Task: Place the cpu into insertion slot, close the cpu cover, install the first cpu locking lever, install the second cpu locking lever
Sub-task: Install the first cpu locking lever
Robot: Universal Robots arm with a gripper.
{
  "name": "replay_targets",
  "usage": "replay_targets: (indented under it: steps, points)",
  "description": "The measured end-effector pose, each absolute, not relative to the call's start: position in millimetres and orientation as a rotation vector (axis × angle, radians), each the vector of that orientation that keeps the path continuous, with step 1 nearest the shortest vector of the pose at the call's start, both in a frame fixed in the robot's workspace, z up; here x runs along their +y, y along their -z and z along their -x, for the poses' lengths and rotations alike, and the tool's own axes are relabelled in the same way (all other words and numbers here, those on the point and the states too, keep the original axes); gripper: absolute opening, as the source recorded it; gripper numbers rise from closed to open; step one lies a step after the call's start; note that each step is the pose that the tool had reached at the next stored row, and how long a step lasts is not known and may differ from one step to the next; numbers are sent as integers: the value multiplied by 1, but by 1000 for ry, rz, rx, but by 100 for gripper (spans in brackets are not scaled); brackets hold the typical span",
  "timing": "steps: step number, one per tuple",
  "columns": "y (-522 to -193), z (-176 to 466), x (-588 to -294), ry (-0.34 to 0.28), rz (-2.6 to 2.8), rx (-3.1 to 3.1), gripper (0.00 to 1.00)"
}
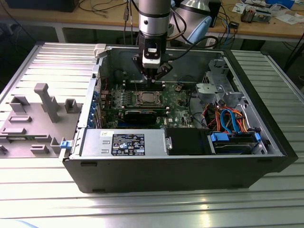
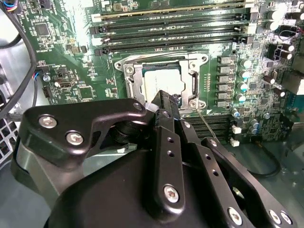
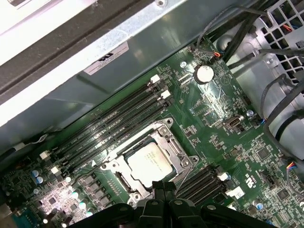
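Note:
The cpu (image 2: 160,78) (image 3: 148,164) lies flat in the insertion slot (image 2: 127,68) (image 3: 110,167) on the green motherboard (image 1: 178,102). The cpu cover (image 2: 138,81) (image 3: 175,151) lies down over it, and the silver top shows through its window. In both wrist views my gripper (image 2: 165,100) (image 3: 164,191) is shut, with its black fingertips pressed together just over one edge of the socket. A thin wire lever (image 2: 205,124) slants away from the socket corner beside the fingers. In the exterior view the gripper (image 1: 153,79) hangs over the socket (image 1: 145,99), towards its far side.
Long black memory slots (image 3: 114,124) (image 2: 171,31) flank the socket. The open black case (image 1: 180,168) has tall walls, a power supply (image 1: 124,142) at the front, and a drive cage with cables (image 1: 228,118) on the exterior view's right. A grey fixture plate (image 1: 38,114) lies beside the case.

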State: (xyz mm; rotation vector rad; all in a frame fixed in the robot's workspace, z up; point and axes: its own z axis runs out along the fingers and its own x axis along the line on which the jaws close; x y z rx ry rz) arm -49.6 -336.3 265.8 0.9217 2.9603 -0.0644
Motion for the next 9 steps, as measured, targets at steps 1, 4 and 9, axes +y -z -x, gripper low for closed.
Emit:
replay_targets:
  steps: [1, 4, 9]
  points:
    - [-266, 50, -336, 64, -922, 2960, 11]
    - [-266, 50, -336, 64, -922, 2960, 11]
    - [-266, 50, -336, 64, -921, 2961, 11]
